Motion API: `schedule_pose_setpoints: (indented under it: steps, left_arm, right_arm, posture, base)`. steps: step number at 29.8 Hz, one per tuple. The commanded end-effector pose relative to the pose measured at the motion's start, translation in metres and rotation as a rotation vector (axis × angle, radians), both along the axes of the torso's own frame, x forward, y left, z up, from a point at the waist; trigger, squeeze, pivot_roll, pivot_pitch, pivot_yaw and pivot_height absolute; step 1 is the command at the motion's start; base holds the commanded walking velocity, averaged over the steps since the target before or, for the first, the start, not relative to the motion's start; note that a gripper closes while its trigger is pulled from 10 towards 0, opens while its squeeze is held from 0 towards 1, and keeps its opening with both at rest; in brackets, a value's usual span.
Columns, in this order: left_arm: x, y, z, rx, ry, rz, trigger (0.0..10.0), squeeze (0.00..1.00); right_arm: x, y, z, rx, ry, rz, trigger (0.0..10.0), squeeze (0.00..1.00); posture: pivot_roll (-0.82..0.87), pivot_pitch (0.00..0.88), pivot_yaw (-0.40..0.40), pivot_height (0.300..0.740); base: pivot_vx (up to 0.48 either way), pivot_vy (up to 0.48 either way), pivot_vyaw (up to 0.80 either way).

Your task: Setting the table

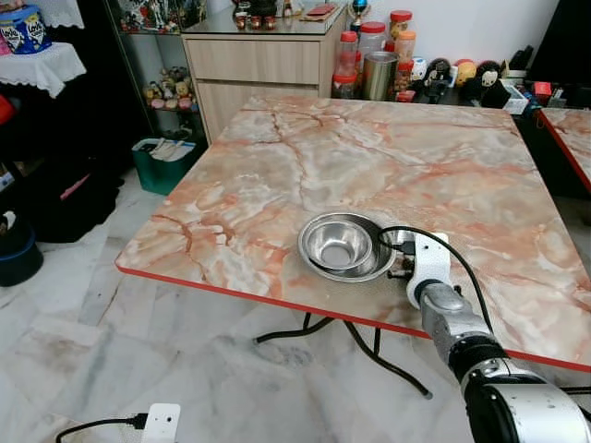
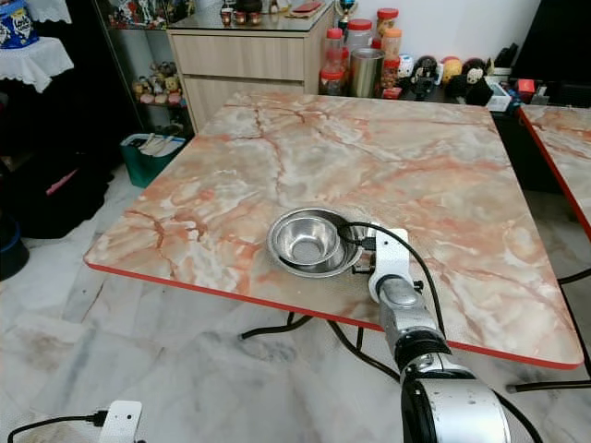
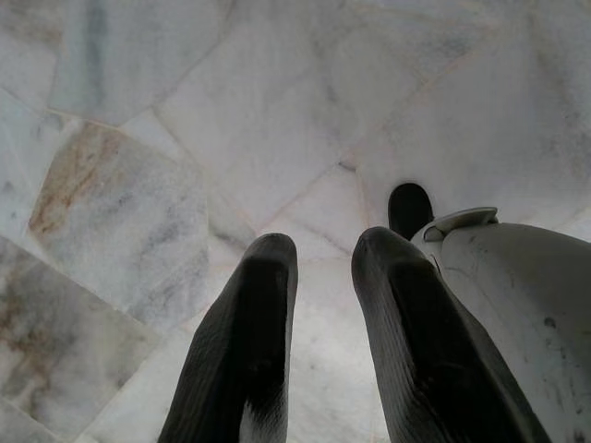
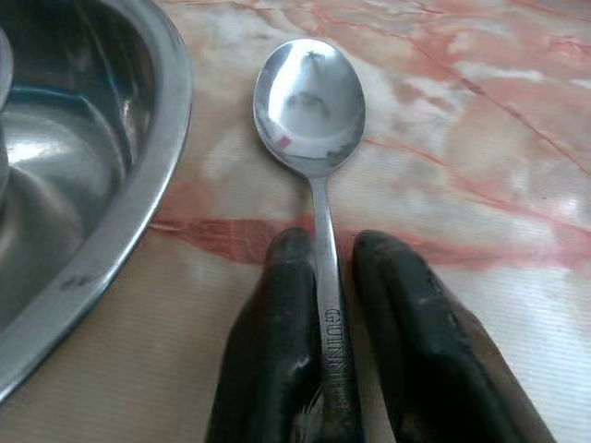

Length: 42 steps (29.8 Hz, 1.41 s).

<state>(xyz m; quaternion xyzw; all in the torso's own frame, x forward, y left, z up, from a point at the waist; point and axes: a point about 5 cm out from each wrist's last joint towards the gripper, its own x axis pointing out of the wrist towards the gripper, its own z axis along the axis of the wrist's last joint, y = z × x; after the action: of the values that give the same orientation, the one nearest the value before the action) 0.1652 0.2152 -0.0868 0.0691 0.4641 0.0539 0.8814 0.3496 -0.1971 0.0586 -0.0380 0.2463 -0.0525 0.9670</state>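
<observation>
1. Spreading across the room, a pale marble floor (image 1: 83, 305) carries the marbled table (image 1: 369, 166).
2. A steel bowl (image 1: 343, 245) sits near the table's 6 o'clock edge, likely as a place setting.
3. At the bowl's 3 o'clock, the right gripper (image 4: 323, 277) stands open around a spoon (image 4: 312, 101).
4. The left gripper (image 3: 323, 277) hangs idle, fingers narrowly parted.

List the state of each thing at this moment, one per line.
Spoon: bowl facing up, lying on the table beside the plate, handle between the pincer's fingers.
Steel bowl: upright, empty, nested in the plate.
Steel plate: flat on the table.
Right pincer: open around the spoon.
Left pincer: open, idle over the floor.
</observation>
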Motion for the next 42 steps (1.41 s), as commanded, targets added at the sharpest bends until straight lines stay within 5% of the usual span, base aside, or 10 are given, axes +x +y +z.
schedule_pose_setpoints:
  steps: [1,9,10,11,12,23,31,36,42]
  left_arm:
    - [0.001,0.001,0.0,0.006,0.005,-0.004,10.0,0.0]
    - [0.001,0.002,0.0,0.007,0.006,-0.002,10.0,0.0]
    - [0.0,0.002,0.0,0.007,0.007,-0.003,10.0,0.0]
    - [0.0,0.002,0.0,0.007,0.007,-0.003,10.0,0.0]
    - [0.0,0.002,0.0,0.006,0.007,-0.002,10.0,0.0]
    - [-0.001,0.001,0.0,0.001,0.012,-0.004,10.0,0.0]
    - [-0.002,-0.001,-0.001,-0.009,0.017,-0.006,10.0,0.0]
    - [-0.002,-0.001,-0.001,-0.014,0.018,-0.008,10.0,0.0]
    - [-0.003,-0.002,-0.002,-0.022,0.022,-0.009,10.0,0.0]
  right_arm:
    - [-0.001,0.002,-0.003,0.005,0.025,0.003,10.0,1.0]
    - [-0.001,0.002,-0.003,0.005,0.024,0.003,10.0,1.0]
    - [-0.001,0.002,-0.003,0.001,0.017,0.003,10.0,0.38]
    - [-0.001,0.002,-0.002,0.0,0.013,0.001,10.0,0.12]
    - [0.0,0.002,-0.001,-0.001,0.004,-0.002,10.0,0.0]
    - [0.007,0.007,0.012,0.019,-0.12,0.005,10.0,0.0]
    - [0.006,0.007,0.012,0.013,-0.115,0.008,10.0,0.0]
    - [0.012,0.004,0.027,0.01,-0.252,-0.027,10.0,0.0]
    - [0.011,-0.007,0.032,-0.083,-0.277,-0.1,10.0,0.0]
  posture:
    - [0.08,0.0,0.032,0.74]
    - [0.08,0.0,0.031,0.74]
    - [0.08,0.0,0.031,0.74]
    - [0.08,0.0,0.031,0.74]
    - [0.08,0.0,0.031,0.74]
    - [0.08,0.0,0.032,0.74]
    - [0.08,0.0,0.032,0.74]
    - [0.08,0.0,0.032,0.74]
    - [0.08,0.0,0.032,0.74]
  base:
    - [0.0,0.0,0.0]
    - [0.0,0.0,0.0]
    - [0.0,0.0,0.0]
    - [0.0,0.0,0.0]
    - [0.0,0.0,0.0]
    - [0.0,0.0,0.0]
    - [0.0,0.0,0.0]
    - [0.0,0.0,0.0]
    - [0.0,0.0,0.0]
